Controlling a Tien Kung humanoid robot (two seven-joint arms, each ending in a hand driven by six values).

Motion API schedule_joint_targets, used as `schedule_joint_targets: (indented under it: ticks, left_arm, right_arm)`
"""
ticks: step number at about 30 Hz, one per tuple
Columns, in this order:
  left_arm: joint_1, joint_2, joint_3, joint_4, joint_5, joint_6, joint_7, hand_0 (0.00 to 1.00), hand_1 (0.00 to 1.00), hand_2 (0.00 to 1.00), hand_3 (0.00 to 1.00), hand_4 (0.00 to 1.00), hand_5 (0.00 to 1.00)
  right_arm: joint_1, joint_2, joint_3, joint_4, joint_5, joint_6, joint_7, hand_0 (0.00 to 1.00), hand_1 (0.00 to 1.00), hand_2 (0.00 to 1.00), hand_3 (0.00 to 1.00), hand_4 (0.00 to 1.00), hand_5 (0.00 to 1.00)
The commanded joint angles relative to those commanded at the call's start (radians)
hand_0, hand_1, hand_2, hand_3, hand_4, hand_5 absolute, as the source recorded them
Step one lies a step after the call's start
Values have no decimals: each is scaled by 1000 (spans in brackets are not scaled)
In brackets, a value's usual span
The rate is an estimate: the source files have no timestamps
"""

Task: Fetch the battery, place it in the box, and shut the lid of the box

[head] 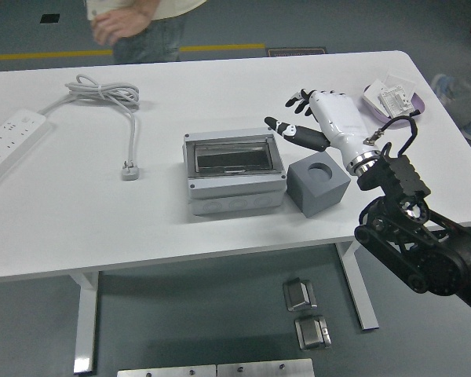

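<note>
The grey box (234, 174) sits mid-table with its flat lid, a clear window in a grey frame (232, 155), lying down over it. Something dark shows through the window; I cannot tell if it is the battery. My right hand (289, 112), white with black fingertips, hovers to the right of the box and above it. It is open, its fingers spread and holding nothing. It touches neither the box nor the cube. The left arm is out of view.
A grey cube with a round hole (319, 184) stands just right of the box, under my forearm. A purple dish with small packs (394, 100) is far right. A power strip (8, 143) and coiled cable (116, 102) lie left. A person (133, 22) stands beyond the far left edge.
</note>
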Motion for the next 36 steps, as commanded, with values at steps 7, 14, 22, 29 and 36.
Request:
schedule_joint_targets:
  ticks: [7, 14, 22, 29, 36]
  left_arm:
    - [5, -5, 6, 0, -8, 2, 0, 727, 803, 830, 938, 986, 804]
    - [10, 2, 11, 0, -27, 5, 0, 728, 803, 830, 938, 986, 804]
    - [24, 22, 27, 0, -84, 16, 6, 728, 803, 830, 938, 989, 799]
    - [21, 41, 28, 0, -102, 20, 8, 729, 803, 829, 937, 988, 797]
    - [21, 52, 26, 0, -105, 20, 11, 730, 801, 828, 937, 985, 797]
  right_arm:
    - [-101, 39, 168, 51, 55, -54, 79, 672, 512, 554, 642, 923, 998]
    - [-207, 58, 333, 84, 205, -103, 212, 673, 499, 553, 645, 960, 998]
    - [-297, 68, 447, 87, 351, -127, 296, 654, 498, 565, 645, 958, 998]
    - [-326, 96, 485, 87, 375, -129, 314, 657, 503, 560, 647, 962, 998]
    - [-345, 114, 526, 88, 378, -125, 321, 662, 509, 565, 647, 972, 998]
